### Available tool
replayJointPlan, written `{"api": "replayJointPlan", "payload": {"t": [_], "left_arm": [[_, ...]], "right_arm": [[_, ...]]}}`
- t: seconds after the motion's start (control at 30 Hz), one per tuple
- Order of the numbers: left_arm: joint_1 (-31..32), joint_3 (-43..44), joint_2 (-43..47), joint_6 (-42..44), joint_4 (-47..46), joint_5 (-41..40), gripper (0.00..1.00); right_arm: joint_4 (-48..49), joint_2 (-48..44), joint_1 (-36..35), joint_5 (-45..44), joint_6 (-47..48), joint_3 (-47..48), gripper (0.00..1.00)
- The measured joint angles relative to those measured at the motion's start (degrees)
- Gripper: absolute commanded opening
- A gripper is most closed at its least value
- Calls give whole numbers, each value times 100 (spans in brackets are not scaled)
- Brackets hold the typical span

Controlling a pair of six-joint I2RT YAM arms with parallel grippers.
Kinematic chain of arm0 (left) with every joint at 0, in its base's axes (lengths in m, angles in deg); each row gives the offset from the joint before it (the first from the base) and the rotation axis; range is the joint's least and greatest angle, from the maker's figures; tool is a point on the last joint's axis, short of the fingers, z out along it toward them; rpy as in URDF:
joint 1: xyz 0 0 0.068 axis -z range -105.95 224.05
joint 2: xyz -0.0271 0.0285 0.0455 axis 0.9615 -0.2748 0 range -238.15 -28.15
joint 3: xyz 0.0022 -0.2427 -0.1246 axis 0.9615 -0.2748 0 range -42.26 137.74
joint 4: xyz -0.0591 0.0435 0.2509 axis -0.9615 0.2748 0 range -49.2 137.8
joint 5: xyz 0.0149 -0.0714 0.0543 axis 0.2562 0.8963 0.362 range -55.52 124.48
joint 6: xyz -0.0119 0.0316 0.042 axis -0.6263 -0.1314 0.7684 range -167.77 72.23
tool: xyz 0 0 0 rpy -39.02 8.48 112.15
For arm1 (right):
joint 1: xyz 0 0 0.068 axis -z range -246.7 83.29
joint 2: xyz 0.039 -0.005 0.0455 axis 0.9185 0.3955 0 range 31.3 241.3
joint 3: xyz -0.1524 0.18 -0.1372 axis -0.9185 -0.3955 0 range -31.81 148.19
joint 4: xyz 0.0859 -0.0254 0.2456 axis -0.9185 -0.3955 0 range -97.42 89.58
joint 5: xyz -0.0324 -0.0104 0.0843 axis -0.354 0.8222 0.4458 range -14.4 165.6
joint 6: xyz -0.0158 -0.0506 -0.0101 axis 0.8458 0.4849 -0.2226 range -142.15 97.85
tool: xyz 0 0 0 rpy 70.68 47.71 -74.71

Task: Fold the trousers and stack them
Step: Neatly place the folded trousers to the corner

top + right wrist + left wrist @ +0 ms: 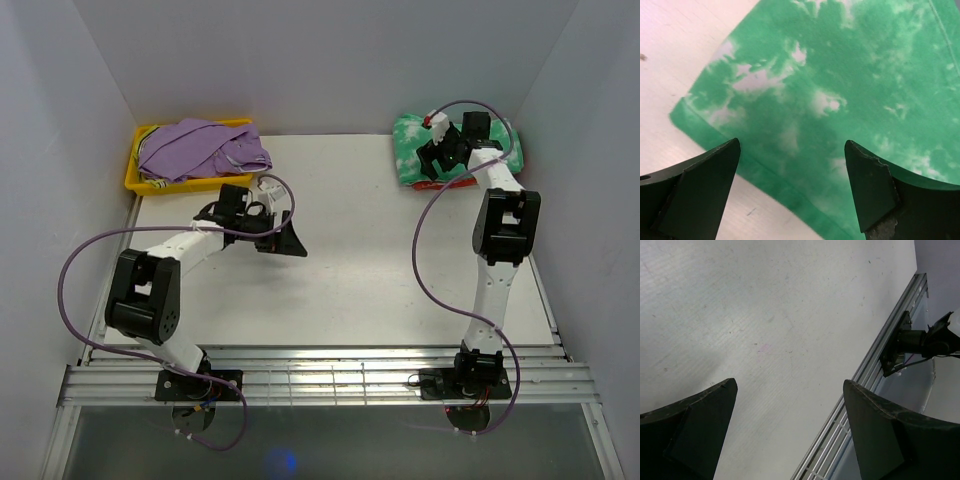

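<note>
The bright green tie-dye trousers [415,150] lie folded at the table's far right, filling the right wrist view [850,75]. A thin red-orange edge [455,184] shows under their near side. My right gripper [436,163] hovers just above the green cloth, open and empty [790,155], over the fold's near corner. My left gripper [288,241] is open and empty [790,395] above bare table left of centre, far from the trousers.
A yellow bin [133,172] at the far left holds a plain purple garment [200,148]. White walls close in the table on three sides. A slatted metal rail [320,375] runs along the near edge, also in the left wrist view [875,355].
</note>
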Motion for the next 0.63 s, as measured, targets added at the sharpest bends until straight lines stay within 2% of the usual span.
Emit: {"api": "replayJointPlan", "payload": {"t": [0.17, 0.3, 0.37, 0.5, 0.63], "left_arm": [[-136, 1110, 11, 350, 673, -398, 98], [-367, 1364, 245, 529, 911, -1038, 98], [-422, 1364, 378, 592, 1095, -1460, 98], [-415, 1263, 640, 748, 1344, -2146, 98], [-417, 789, 1054, 841, 1464, -2492, 98]], "right_arm": [[-479, -586, 44, 214, -570, -22, 90], [-697, -2055, 101, 330, -973, -638, 90], [-723, -3001, 122, 378, -1143, -1180, 90], [-647, -4889, 157, 507, -1410, -2957, 90], [-774, -5757, 140, 597, -1615, -4516, 90]]}}
